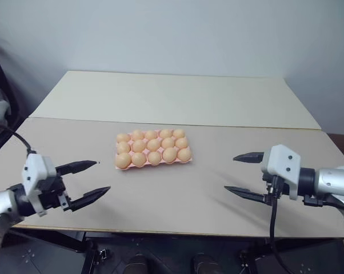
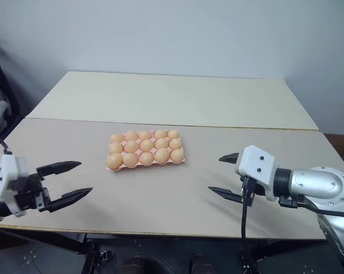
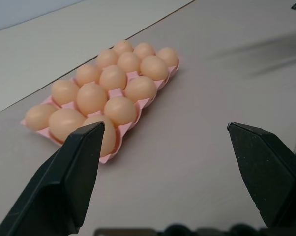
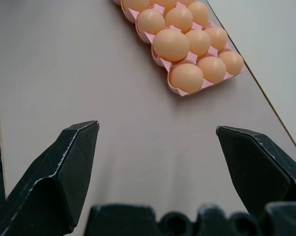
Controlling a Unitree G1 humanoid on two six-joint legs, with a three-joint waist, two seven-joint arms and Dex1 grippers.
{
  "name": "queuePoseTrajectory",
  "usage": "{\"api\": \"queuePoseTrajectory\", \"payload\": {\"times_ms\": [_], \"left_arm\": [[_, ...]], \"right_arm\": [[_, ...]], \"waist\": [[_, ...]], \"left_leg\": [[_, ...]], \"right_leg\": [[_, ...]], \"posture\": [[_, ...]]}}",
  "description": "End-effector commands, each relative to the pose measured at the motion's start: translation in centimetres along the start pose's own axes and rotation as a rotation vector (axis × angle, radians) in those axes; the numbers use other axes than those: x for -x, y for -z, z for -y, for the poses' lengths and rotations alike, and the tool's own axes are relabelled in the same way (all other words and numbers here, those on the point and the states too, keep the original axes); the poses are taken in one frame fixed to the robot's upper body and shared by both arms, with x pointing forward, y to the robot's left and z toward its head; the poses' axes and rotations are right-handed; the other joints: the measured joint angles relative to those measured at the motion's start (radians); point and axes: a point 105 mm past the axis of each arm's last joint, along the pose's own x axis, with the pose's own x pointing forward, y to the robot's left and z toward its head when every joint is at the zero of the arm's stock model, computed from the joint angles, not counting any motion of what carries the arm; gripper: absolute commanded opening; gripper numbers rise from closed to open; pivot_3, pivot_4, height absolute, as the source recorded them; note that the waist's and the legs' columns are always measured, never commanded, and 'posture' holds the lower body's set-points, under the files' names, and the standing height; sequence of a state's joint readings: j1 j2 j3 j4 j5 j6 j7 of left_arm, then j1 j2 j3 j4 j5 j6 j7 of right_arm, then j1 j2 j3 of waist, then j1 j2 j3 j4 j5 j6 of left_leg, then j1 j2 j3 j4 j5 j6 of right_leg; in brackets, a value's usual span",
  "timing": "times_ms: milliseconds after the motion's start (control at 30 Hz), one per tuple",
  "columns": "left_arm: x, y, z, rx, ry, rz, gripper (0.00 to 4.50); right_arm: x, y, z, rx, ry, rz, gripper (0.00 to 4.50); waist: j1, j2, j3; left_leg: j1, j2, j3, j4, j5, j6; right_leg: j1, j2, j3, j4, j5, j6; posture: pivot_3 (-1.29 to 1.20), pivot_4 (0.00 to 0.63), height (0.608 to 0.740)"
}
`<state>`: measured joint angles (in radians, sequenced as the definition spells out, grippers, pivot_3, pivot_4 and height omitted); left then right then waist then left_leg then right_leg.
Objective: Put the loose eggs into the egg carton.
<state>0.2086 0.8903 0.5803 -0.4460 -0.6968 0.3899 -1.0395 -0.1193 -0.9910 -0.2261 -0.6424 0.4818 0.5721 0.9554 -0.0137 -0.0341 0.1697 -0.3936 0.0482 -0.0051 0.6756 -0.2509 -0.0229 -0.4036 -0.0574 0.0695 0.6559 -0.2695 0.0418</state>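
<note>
beige table [image 1: 218, 194] carries the pink egg carton [image 1: 118, 166], its cups filled.

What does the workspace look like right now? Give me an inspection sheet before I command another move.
Surface: beige table, a paler panel behind it.
Job's things: egg carton near the table's middle, an egg in every cup visible; no loose eggs seen.
Clutter: nothing seen.
Grippers: left gripper open, holding nothing, above the near left edge; right gripper open, holding nothing, above the near right edge.
Cables: black cable hanging from the right wrist; another at the left arm.
Surroundings: plain wall behind.
</note>
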Motion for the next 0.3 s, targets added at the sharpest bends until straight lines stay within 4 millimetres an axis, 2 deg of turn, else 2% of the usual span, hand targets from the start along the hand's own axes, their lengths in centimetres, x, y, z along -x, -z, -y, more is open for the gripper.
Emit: {"api": "queuePoseTrajectory", "payload": {"times_ms": [33,200,300], "left_arm": [[0.7,-1.6,0.0,-0.05,-0.008,0.014,4.35],[0.9,-1.9,0.0,0.009,-0.04,0.016,4.35],[0.8,-2.0,0.1,0.055,-0.047,0.03,4.35]], "right_arm": [[0.8,-0.5,0.8,0.053,0.028,0.008,4.44],[0.9,-0.2,1.4,0.074,0.001,-0.005,4.44],[1.1,0.1,2.5,0.093,0.015,-0.019,4.44]], "waist": [[0.0,0.0,0.0],[-0.001,0.0,0.0],[-0.001,0.0,0.0]], "left_leg": [[0.0,0.0,0.0,0.0,0.0,0.0],[-0.001,0.0,0.0,0.0,0.0,0.0],[0.0,0.0,0.0,0.0,0.0,0.0]], "right_leg": [[0.0,0.0,0.0,0.0,0.0,0.0],[0.0,0.0,0.0,0.0,0.0,0.0],[0.0,0.0,0.0,0.0,0.0,0.0]], "posture": [[0.0,0.15,0.74],[0.0,0.15,0.74],[0.0,0.15,0.74]]}}
